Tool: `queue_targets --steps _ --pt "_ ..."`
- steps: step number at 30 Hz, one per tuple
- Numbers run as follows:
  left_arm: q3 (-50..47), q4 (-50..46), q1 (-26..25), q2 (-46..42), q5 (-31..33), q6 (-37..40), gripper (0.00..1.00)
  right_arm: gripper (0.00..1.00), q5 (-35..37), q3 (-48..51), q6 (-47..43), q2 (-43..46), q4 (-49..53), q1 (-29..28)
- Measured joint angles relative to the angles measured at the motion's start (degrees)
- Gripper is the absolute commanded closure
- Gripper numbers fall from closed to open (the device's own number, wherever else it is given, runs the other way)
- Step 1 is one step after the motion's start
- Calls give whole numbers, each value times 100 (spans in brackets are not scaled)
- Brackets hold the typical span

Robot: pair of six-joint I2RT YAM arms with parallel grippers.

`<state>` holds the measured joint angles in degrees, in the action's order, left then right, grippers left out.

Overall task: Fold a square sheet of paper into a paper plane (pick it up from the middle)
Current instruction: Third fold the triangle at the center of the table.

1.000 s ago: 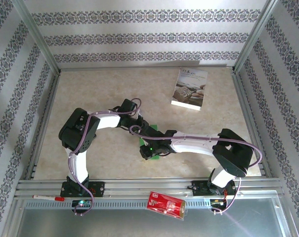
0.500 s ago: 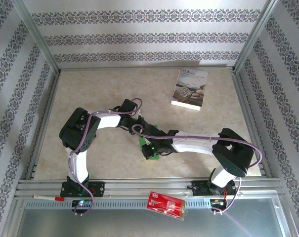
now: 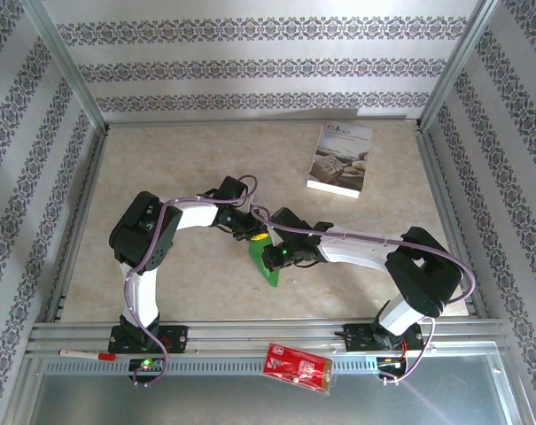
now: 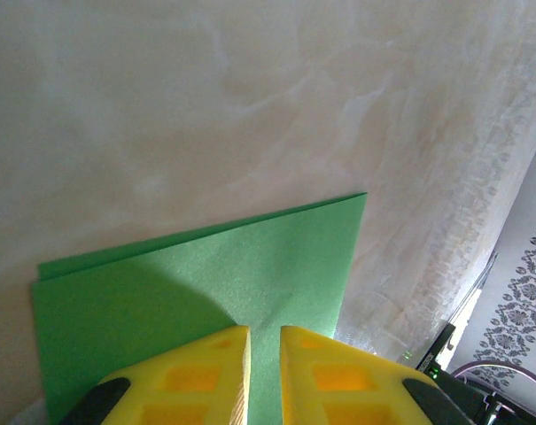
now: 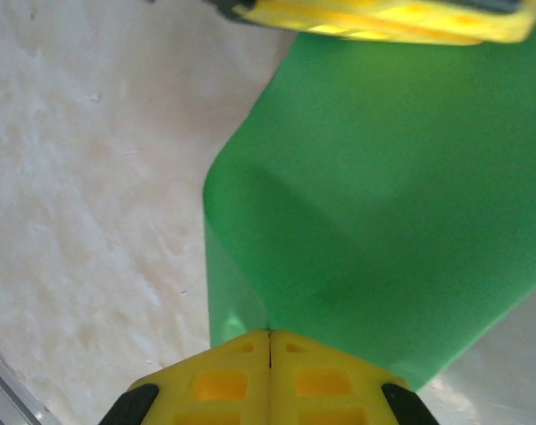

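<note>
A pale marbled counter (image 3: 161, 168) is enclosed by floral-striped walls (image 3: 250, 66); since a second ago the right end effector (image 5: 269, 335) has been brought nearer the left end effector (image 4: 265, 376), and more green is exposed below them; the square sheet of paper (image 4: 250, 266), thin, matte and doubled, is clamped, bowed, in the right's closed yellow fingers; the left's are held a slit apart above it.

1. The left arm (image 3: 181, 215) is bent at the elbow and reaches right toward the centre.
2. The left gripper (image 4: 265, 335) has its fingers a narrow slit apart against the green paper (image 5: 383, 195); grip unclear.
3. The right arm (image 3: 365, 251) stretches left, just beside the left wrist.
4. The right gripper (image 5: 269, 336) has its fingers pressed together, pinching the green paper.
</note>
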<state>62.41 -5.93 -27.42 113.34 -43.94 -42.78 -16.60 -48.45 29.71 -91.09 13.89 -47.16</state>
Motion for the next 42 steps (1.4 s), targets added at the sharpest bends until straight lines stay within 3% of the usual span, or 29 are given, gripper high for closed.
queue_targets --steps 10,42 --pt "31 -55 0 9 -2 52 83 94 -348 -2 -258 -127 0 463" --pt "170 -302 -2 57 4 214 83 92 -535 243 -470 -304 -48 656"
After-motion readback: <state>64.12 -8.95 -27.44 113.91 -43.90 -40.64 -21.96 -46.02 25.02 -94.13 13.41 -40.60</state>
